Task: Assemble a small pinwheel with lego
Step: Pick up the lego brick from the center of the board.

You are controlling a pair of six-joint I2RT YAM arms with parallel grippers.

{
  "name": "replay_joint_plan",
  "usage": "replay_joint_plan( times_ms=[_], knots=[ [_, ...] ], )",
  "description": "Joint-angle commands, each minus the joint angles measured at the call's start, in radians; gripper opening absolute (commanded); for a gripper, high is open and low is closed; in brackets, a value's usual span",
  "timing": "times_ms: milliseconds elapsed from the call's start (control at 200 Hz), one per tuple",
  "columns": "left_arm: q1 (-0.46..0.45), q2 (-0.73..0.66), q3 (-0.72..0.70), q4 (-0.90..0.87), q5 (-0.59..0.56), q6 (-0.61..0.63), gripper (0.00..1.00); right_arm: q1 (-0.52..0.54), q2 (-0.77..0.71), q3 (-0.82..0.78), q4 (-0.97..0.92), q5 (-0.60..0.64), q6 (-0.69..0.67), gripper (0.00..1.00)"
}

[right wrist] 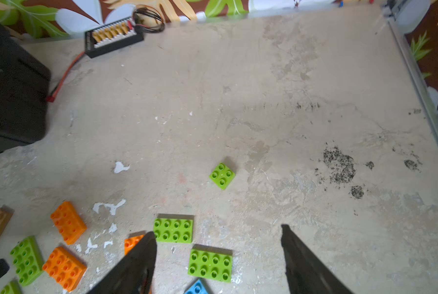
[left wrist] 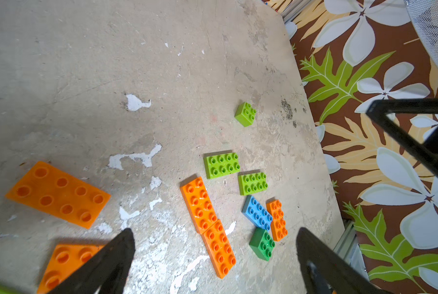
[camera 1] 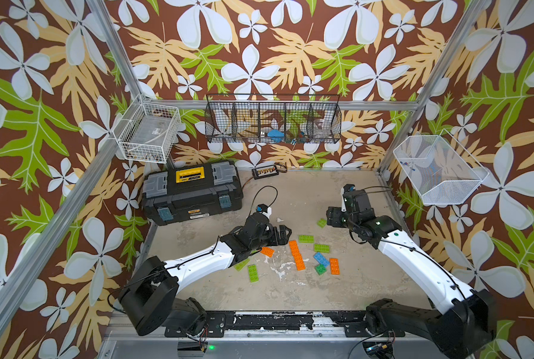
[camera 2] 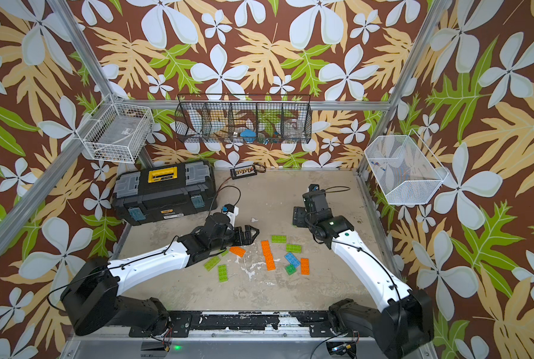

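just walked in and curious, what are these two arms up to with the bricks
Loose lego bricks lie scattered on the table. The left gripper is open beside an orange brick and holds nothing. The right gripper is also open and empty, near the small lime square. Nothing resembling a pinwheel is built yet.

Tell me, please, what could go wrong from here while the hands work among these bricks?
1. The blue brick, the orange brick beside it and the dark green square lie crowded together; gripping one may shove the others.
2. The small lime square lies alone ahead of the open right hand; an off-centre close could flick it away.
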Motion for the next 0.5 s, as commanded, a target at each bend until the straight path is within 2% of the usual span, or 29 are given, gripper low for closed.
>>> replay_joint_plan(
  times_ms=[0,90,215,320,495],
  knots=[
    [-0.001,0.043,0.036,0.027,0.023,0.013,0.99,-0.028,0.086,0.036,-0.059,-0.122,0.000,0.70],
    [-0.001,0.069,0.052,0.030,0.035,0.008,0.98,-0.029,0.167,0.073,-0.093,-0.137,-0.018,0.65],
    [-0.001,0.068,0.039,0.046,0.037,0.001,0.94,-0.020,0.240,0.094,-0.116,-0.206,-0.051,0.64],
    [0.002,0.056,0.016,0.051,0.034,0.001,0.89,-0.003,0.281,0.109,-0.141,-0.181,-0.071,0.60],
    [0.002,0.040,-0.019,0.065,0.044,-0.007,0.88,0.042,0.292,0.083,-0.188,-0.166,-0.089,0.58]
  ],
)
